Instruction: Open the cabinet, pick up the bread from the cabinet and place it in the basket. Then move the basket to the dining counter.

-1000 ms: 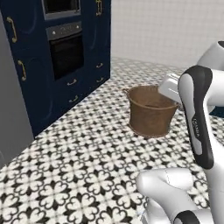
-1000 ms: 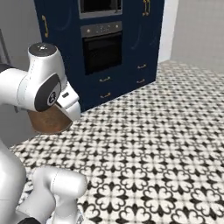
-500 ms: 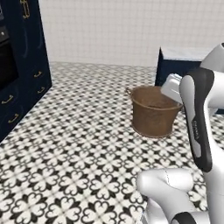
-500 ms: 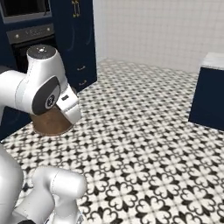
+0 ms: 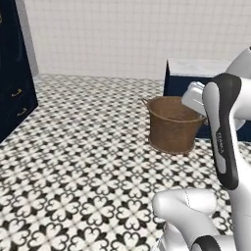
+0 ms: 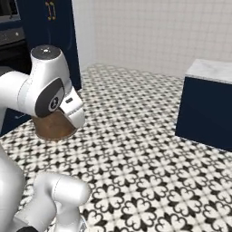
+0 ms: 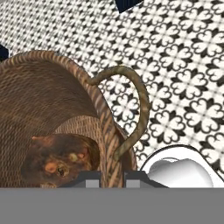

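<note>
Closest to the hand camera, the end effector [image 7: 112, 176] has its two dark finger tips set on either side of the woven wall of the basket [image 7: 52, 100], right at the rim below one loop handle [image 7: 131, 105], so it is clenched on the basket wall. Down inside the basket lies the bread [image 7: 59, 157], a rounded brown chunk resting on the woven bottom against the near wall, just beside the inner finger tip. Beyond the rim, the black-and-white patterned floor [image 7: 175, 65] spreads out under the basket. From the left base view, the basket [image 5: 174, 123] sits at the end of the white arm, its rim touching the hand, with the patterned floor [image 5: 73, 162] around and below it; whether its base touches the floor or hangs just above it cannot be told. From the right base view, the basket [image 6: 54, 126] is mostly hidden behind the arm's upper link, with just its brown lower part showing. Farther off stands the dining counter [image 6: 209, 106], a desk with a pale marble top over a plain dark navy base, well apart from the basket in that view and just behind it in the left base view [image 5: 196, 73]. At the far left, dark navy cabinets [image 5: 12, 93] with brass handles stand against the pale tiled wall [image 5: 122, 34].
</note>
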You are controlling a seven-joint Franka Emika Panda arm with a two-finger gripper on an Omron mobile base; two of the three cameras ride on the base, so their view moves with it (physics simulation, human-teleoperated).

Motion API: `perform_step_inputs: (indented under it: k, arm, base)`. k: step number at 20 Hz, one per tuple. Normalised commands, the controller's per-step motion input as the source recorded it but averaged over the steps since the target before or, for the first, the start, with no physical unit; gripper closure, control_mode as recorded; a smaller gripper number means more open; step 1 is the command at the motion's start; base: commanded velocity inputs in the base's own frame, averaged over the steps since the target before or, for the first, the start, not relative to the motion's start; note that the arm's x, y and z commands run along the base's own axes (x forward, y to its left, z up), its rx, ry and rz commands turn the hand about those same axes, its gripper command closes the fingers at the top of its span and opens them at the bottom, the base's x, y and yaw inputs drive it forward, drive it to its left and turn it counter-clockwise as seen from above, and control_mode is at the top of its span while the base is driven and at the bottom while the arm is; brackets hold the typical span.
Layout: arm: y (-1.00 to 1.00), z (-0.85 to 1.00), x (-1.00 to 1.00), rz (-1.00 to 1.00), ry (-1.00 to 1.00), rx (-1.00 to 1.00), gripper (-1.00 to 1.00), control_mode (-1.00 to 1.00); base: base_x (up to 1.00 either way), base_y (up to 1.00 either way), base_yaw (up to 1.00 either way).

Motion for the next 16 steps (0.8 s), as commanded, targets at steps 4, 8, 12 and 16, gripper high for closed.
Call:
perform_step_inputs:
  k: [4,8,12,16]
  arm:
    - [0.00,0.00,0.00,0.00,0.00,0.00,1.00,1.00]
    - [0.00,0.00,0.00,0.00,0.00,0.00,1.00,1.00]
    - [0.00,0.00,0.00,0.00,0.00,0.00,1.00,1.00]
    - [0.00,0.00,0.00,0.00,0.00,0.00,1.00,1.00]
  base:
    - [1.00,-1.00,-0.16]
    - [1.00,-1.00,-0.27]
    - [0.97,-0.90,-0.41]
    - [1.00,-0.69,-0.39]
